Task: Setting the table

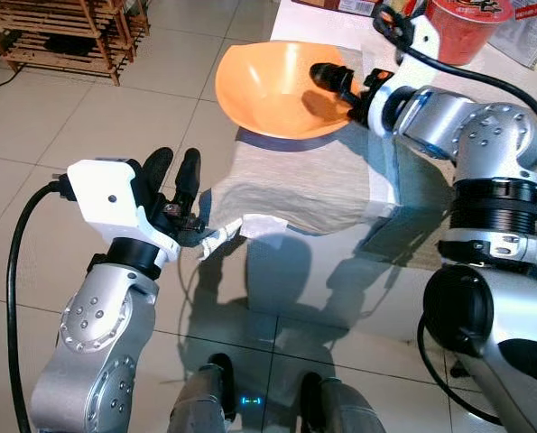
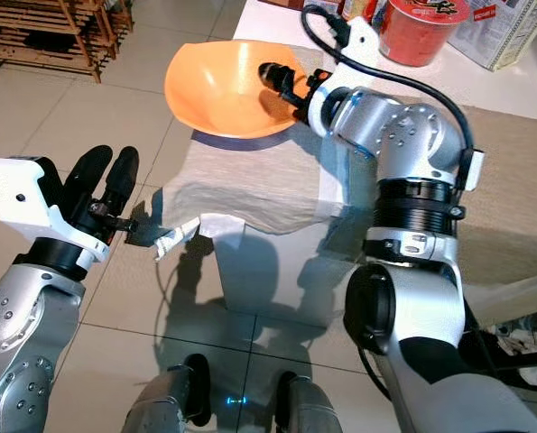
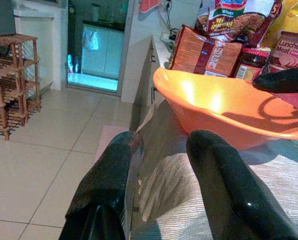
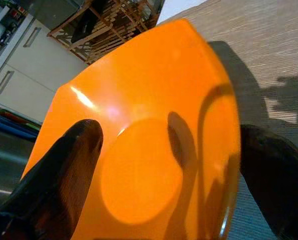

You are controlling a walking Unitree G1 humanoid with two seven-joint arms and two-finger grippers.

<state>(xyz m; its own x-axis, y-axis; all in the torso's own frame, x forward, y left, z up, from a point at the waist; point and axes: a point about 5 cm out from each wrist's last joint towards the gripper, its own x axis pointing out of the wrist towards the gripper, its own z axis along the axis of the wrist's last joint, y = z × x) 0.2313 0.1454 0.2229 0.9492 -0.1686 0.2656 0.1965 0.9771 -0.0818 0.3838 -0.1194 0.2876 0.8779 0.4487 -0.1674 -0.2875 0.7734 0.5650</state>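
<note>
The orange bowl (image 1: 277, 86) is sitting on the far left corner of the grey cloth (image 1: 313, 185), partly overhanging the left edge of the white bench (image 1: 322, 23). The right hand (image 1: 340, 90) is reaching across from the right and open around the bowl's right rim: one black finger (image 4: 63, 170) is lying inside the bowl and the other (image 4: 279, 175) is outside the wall, so the rim is sitting between them.

The cloth is spreading over the bench top and draping down its near left corner. The left hand (image 1: 182, 194) is hanging off the bench's near left side, empty beside the cloth's hanging corner (image 2: 173, 236), its two fingers (image 3: 108, 190) standing narrowly apart with nothing between them.

Behind the bowl, at the far edge of the bench, a red cup (image 2: 421, 27) is standing, with snack packets (image 3: 204, 50) and a luncheon meat can (image 3: 294, 50) lined up beside it. A wooden rack (image 1: 60, 32) is standing on the tiled floor (image 1: 87, 126) at far left.
</note>
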